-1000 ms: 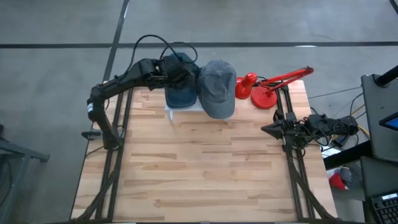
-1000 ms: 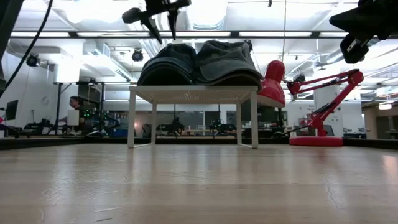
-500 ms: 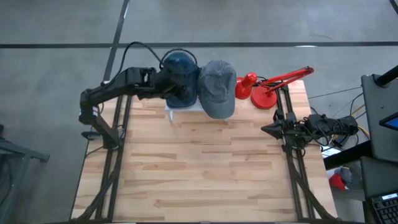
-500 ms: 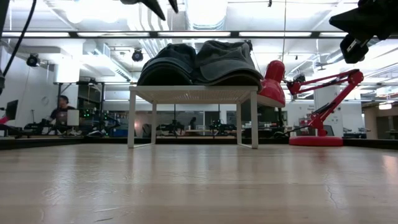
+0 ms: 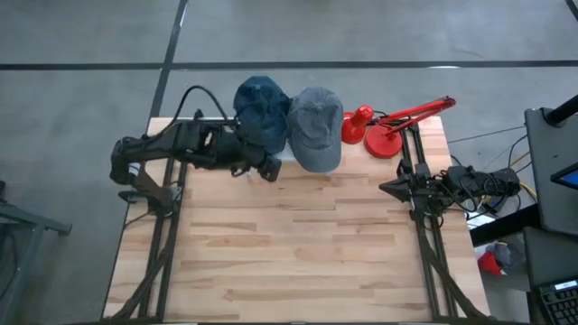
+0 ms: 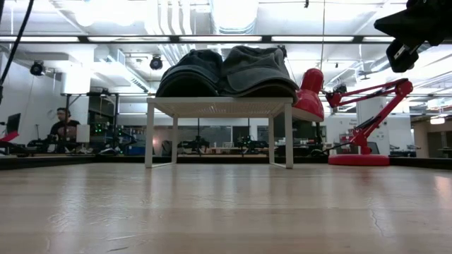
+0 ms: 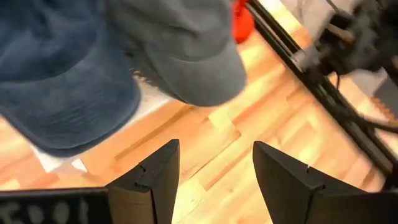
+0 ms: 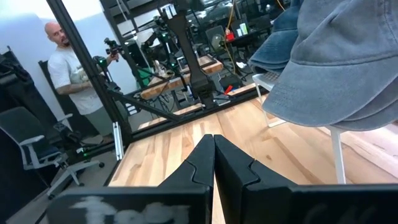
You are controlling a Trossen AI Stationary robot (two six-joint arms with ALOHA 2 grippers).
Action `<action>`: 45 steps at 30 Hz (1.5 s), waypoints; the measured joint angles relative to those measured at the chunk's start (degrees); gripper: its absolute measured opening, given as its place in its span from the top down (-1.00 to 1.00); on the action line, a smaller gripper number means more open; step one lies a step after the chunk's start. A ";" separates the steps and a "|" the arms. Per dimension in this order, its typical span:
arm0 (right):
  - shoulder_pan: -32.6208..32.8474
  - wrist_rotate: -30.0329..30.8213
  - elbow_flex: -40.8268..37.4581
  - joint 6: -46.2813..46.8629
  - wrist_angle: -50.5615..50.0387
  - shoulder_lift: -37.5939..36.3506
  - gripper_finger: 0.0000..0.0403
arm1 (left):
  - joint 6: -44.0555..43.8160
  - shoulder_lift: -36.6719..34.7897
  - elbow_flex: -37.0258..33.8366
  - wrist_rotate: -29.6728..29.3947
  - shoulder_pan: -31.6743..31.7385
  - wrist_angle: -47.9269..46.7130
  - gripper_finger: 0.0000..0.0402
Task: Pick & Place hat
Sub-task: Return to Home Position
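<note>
Two caps lie side by side on a small white stand [image 5: 287, 155] at the table's far edge: a dark blue hat [image 5: 262, 108] on the left and a grey hat [image 5: 316, 126] on the right. Each rests with its underside on the stand top [image 6: 219, 104]. My left gripper [image 5: 267, 168] hangs open above the stand's near left corner, just in front of the blue hat [image 7: 62, 87], with nothing between its fingers [image 7: 149, 180]. My right gripper [image 8: 214, 163] waits shut at the table's right edge, pointing level across the table toward its left side.
A red desk lamp [image 5: 388, 126] stands right of the stand at the far right corner. The bare wooden tabletop [image 5: 298, 244] stretches in front of the stand. A person [image 8: 68, 62] stands beyond the table's left side.
My left gripper has swung from above the blue hat toward the table's near edge and risen a little, staying open; it has left the top of the low view. Both hats lie on the stand as before.
</note>
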 joint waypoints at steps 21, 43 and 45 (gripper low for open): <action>0.00 -0.11 0.00 0.13 0.07 0.00 0.96 | 11.23 -1.04 -0.02 -15.87 -16.91 3.87 0.03; 0.02 -3.47 0.00 0.17 0.25 0.00 0.96 | 24.56 -24.25 -32.84 -12.24 -21.00 31.79 0.03; 0.02 -4.35 0.00 0.20 0.33 0.00 0.96 | 26.05 -28.05 -39.84 -9.70 -20.98 38.24 0.03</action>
